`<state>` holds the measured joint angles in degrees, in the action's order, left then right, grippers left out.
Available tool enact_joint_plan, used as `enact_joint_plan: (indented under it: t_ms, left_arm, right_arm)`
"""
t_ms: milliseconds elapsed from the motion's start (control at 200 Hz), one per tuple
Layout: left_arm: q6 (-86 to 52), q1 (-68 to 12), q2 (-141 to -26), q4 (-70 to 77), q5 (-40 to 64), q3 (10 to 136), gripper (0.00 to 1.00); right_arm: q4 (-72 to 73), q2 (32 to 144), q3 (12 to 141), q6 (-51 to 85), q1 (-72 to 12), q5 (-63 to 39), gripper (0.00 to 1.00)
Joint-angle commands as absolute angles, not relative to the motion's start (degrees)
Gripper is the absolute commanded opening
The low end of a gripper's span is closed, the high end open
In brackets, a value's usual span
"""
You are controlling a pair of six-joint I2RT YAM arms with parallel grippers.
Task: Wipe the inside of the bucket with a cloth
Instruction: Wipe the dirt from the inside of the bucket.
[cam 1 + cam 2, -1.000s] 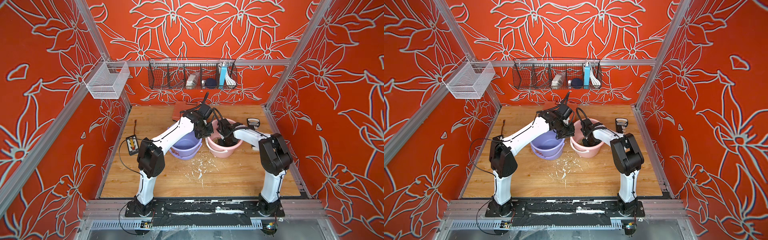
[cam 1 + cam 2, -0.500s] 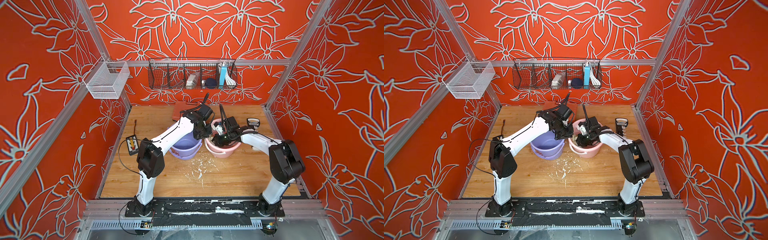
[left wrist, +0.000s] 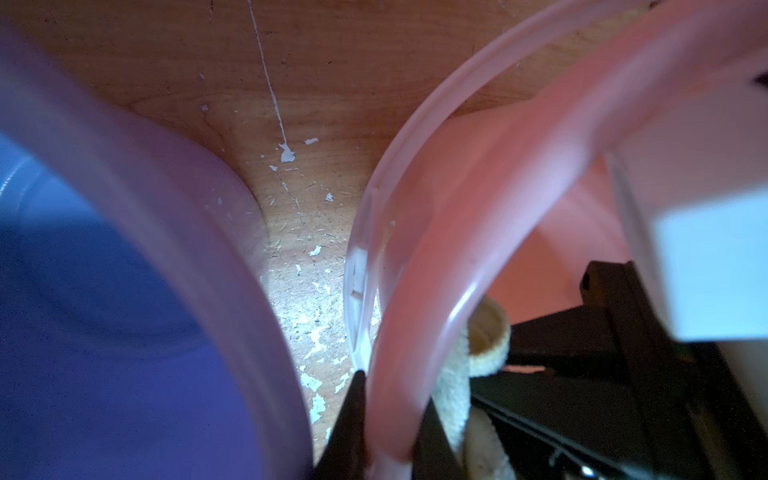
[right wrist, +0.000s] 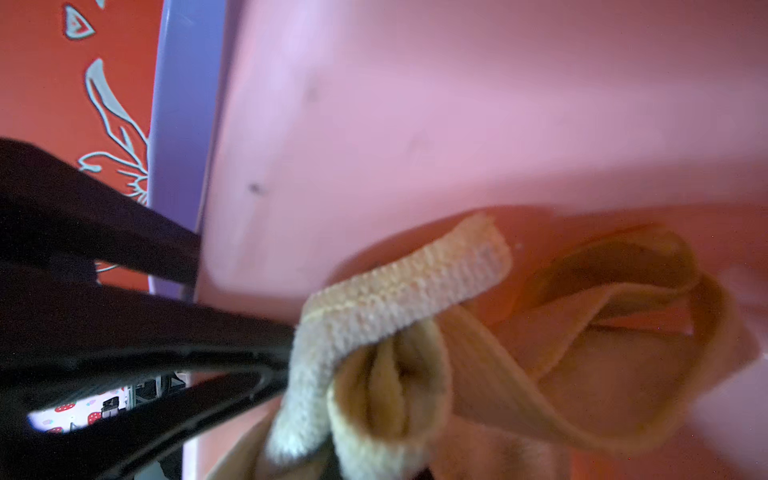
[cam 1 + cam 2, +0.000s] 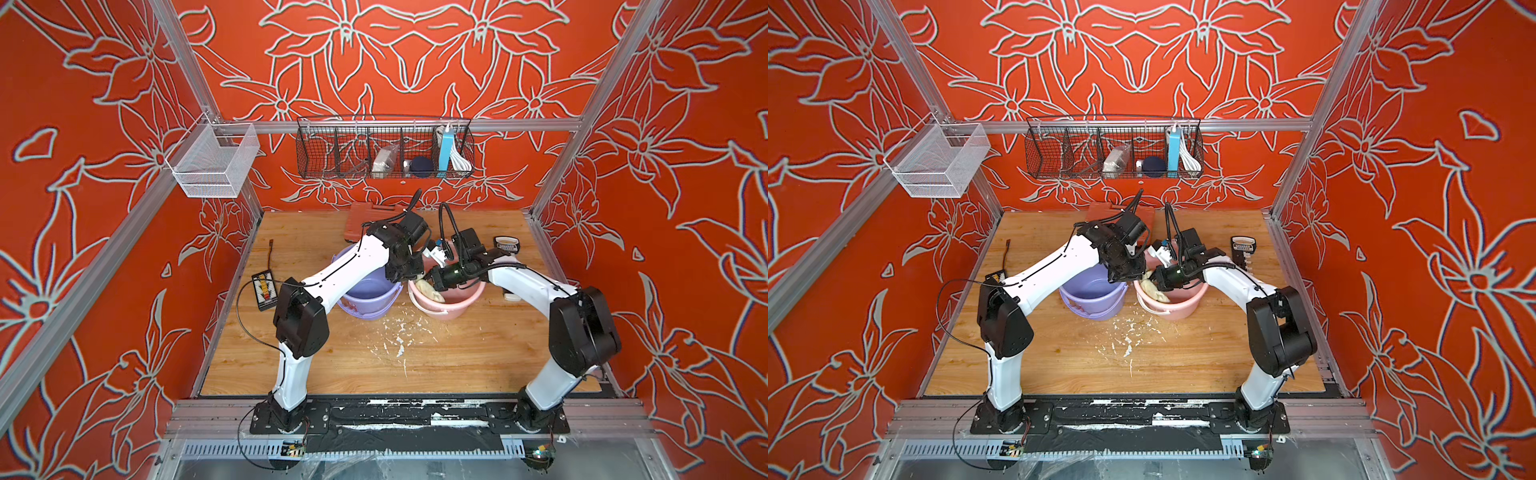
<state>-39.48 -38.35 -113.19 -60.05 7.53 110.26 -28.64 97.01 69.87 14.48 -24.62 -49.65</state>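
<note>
Tabletop point(image 5: 457, 361) of pale wood, seen from above in both top views, with two small buckets standing side by side near its middle.

Farthest left is the purple bucket point(image 5: 368, 293), upright and open, with my left arm reaching across above it. Just beside it stands the pink bucket point(image 5: 455, 307). Their rims are close, and the left wrist view shows a narrow strip of wood between them, dotted with white flecks point(image 3: 316, 332).

My left gripper point(image 3: 390, 411) is pinched onto the pink bucket's rim on the side nearest the purple one. One black finger point(image 3: 353, 411) sits outside the wall and its partner sits inside, with the pink rim squeezed between them.

Inside the pink bucket is the cloth point(image 5: 428, 289), a cream-beige rag. It is crumpled and folded over itself on that same left-hand side, just past the inner finger of my left gripper.

My right gripper point(image 5: 435, 277) comes in from the right and dips into the bucket, its jaws closed tight on a bunched fold of the cloth. In the right wrist view the fabric spills out from my fingertips. A ribbed edge curls upward, and the rest loops loosely over the bucket's floor, close to the pink wall.
</note>
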Motion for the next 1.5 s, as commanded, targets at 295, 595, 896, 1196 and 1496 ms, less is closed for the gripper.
enact_joint_plan:
  t_ms: [295,595,896,1196,1496]
  left_arm:
    - [-38.42,-39.99,-109.57,-61.17,11.49,107.68,0.0]
    - [-38.02,-40.07,-109.56,-60.79,12.42,108.45,0.0]
    - [-37.88,-40.09,-109.38,-60.35,12.2,107.92,0.0]
    - [-37.8,-40.16,-110.82,-61.42,11.74,110.59,0.0]
    - [-37.45,-41.18,-111.1,-62.84,9.53,111.57,0.0]
  right_arm:
    - [-21.09,91.41,69.81,20.61,-24.84,-15.11,0.0]
    - [-24.85,90.04,70.1,22.15,-24.86,-3.46,0.0]
    - [-15.87,95.93,72.41,22.18,-25.22,-32.07,0.0]
    - [-16.8,95.21,72.94,17.23,-25.27,-42.75,0.0]
    - [-20.1,94.62,75.41,18.62,-25.27,-21.59,0.0]
